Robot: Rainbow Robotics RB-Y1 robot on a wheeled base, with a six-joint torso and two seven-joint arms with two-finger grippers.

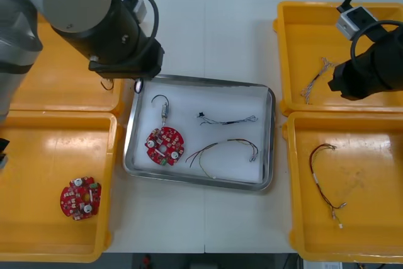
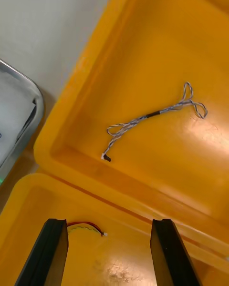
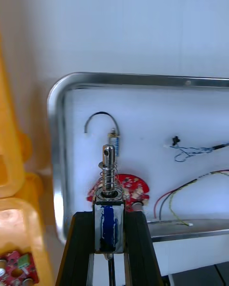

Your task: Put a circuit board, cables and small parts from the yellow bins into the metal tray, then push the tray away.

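The left gripper (image 3: 109,217) is above the far left corner of the metal tray (image 1: 201,183), next to the far left yellow bin (image 1: 63,96). Its fingers (image 3: 81,248) are clamped on a small metal part (image 3: 109,171) with a blue-sided body, a spring and a pin that stands up above the fingertips. In the left wrist view this part sits in front of the tray's white inside.

Four things lie in the tray. A round red circuit board (image 1: 164,145) is near its left side. Just beyond the board is a second small metal part (image 1: 164,113) with a curled black lead. The twisted blue and white cable (image 1: 228,119) lies toward the middle, and the red and yellow cable (image 1: 220,150) lies nearer the robot than that. The tray stands on the light desk (image 1: 208,36) between the bins.

The right gripper (image 2: 109,224) is over the right side of the desk, above the near part of the far right bin (image 1: 302,23). Its fingers (image 2: 164,248) stand wide apart and hold nothing. Another twisted cable (image 2: 152,117) lies loose on the floor of the far right bin. A red cable (image 1: 324,184) lies in the near right bin, with one end showing between the right fingers. A spare circuit board (image 1: 80,198) rests in the near left bin (image 1: 38,149).
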